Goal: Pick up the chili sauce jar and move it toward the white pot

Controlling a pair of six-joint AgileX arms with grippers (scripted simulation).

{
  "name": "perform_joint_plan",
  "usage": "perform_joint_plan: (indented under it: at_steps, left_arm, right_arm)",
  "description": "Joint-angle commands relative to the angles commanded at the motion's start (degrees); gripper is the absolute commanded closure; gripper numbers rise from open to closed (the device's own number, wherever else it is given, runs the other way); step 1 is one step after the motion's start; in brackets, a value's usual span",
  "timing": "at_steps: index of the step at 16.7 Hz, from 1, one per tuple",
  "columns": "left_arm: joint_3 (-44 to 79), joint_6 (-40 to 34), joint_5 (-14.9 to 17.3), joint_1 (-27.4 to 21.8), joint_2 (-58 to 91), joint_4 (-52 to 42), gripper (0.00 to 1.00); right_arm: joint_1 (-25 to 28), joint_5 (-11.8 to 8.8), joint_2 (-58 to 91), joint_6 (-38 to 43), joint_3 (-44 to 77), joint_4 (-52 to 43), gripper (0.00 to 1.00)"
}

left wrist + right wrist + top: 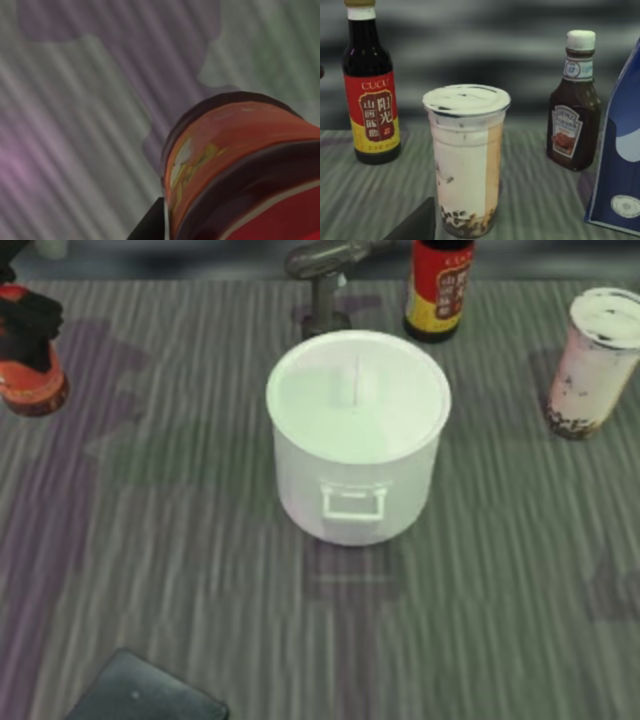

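So nearest the camera there's a dark flat thing point(145, 690) poking in at the near-left edge of the striped table point(200, 540), can't tell what it is. Middle of the table is the white pot point(357, 435), upright, flat lid on so no idea what's inside, rectangular handle facing the near side.

Way off at the far-left edge is the chili sauce jar point(30, 375), well apart from the pot. It looks off the table and tilted, lid end leaning toward the far-left, and its glass shows dark red contents. The left gripper point(25, 315) is clamped on its lid end, black fingers wrapped over the top.

Far right stands a whitish cup point(592, 365), lid on, milky drink with dark bits at the bottom. Further back is the tall dark bottle point(438, 288) with the red-yellow label, and just left of it a grey drill-looking tool point(325, 280). Right gripper is barely visible, just a black finger.
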Motion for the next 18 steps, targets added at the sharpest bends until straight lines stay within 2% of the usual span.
perform_joint_plan:
  at_steps: [4, 7, 10, 15, 18]
  left_arm:
    - [-0.3, -0.7, -0.2, -0.7, 0.0, 0.2, 1.00]
    - [-2.8, -6.2, -1.4, -3.0, -0.9, 2.4, 1.00]
    - [-7.5, -16.7, -3.4, -7.1, -2.4, 5.8, 1.00]
    - [-17.2, -38.9, -7.2, -14.9, -5.1, 12.3, 1.00]
    - [-21.5, -47.2, -9.0, -18.5, -6.8, 15.7, 1.00]
  right_arm:
    - [0.0, 0.0, 0.0, 0.0, 0.0, 0.0, 0.00]
    - [0.0, 0.0, 0.0, 0.0, 0.0, 0.0, 0.00]
    - [0.0, 0.0, 0.0, 0.0, 0.0, 0.0, 0.00]
    - [0.0, 0.0, 0.0, 0.0, 0.0, 0.0, 0.00]
    - [0.0, 0.0, 0.0, 0.0, 0.0, 0.0, 0.00]
